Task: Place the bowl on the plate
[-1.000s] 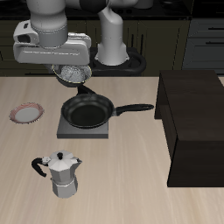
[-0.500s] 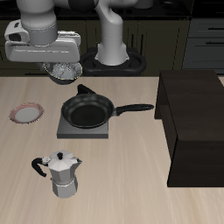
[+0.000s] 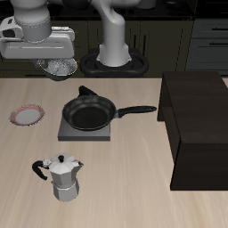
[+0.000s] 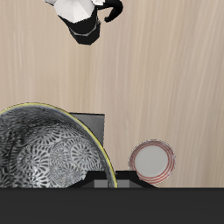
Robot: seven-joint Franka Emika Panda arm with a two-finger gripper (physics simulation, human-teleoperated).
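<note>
My gripper point(image 3: 55, 64) is shut on the bowl point(image 3: 57, 69), holding it in the air well above the table, farther back than the plate. The bowl is speckled grey-white inside with a thin yellow-gold rim, and it looms large in the wrist view point(image 4: 48, 153). The plate point(image 3: 27, 115) is small and flat, pale in the middle with a pinkish-red rim. It lies on the table beside the burner slab. In the wrist view the plate point(image 4: 154, 162) shows beyond the bowl's rim, apart from it.
A black frying pan point(image 3: 89, 113) sits on a square grey burner slab point(image 3: 67, 134), its handle pointing toward a dark cabinet block point(image 3: 196, 116). A metal moka pot point(image 3: 62, 176) stands nearer the table's front edge, also visible as the moka pot point(image 4: 84, 17).
The gripper has carried the bowl sideways away from the frying pan, toward the plate's side of the table, and a little higher. The plate, pan and moka pot have stayed put.
</note>
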